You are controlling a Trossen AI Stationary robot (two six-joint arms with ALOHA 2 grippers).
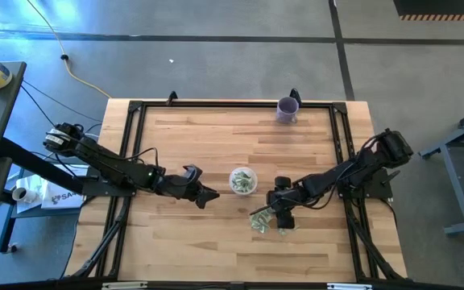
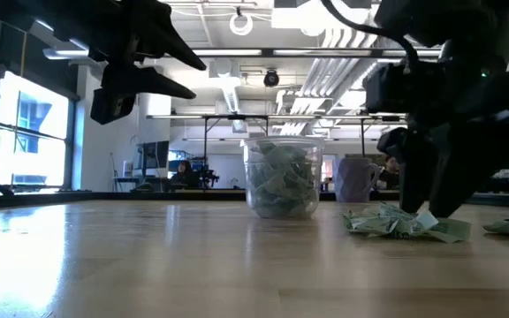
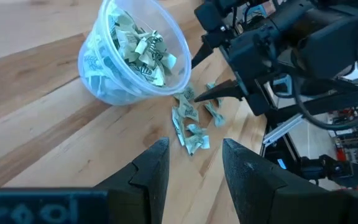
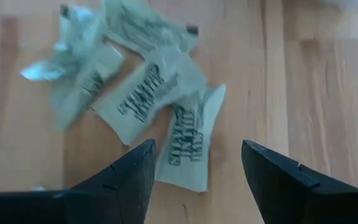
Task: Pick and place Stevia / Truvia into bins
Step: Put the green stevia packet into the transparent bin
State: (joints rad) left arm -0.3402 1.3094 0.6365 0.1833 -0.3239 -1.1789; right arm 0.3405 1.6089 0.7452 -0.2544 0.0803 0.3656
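Spread right gripper [image 4: 194, 180] fingers straddle one sachet [image 4: 188, 140] at lower centre; four loose there. One cup [image 1: 243, 180], centre. Left gripper [image 3: 194, 168] spread, empty.

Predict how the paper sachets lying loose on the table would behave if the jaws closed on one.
The sachets are thin, creased paper, so one would probably bend or crumple rather than stay stiff. They look very light and might slide on the smooth wooden table when nudged. Because they overlap in a pile, the right gripper, open above them, may lift two at once.
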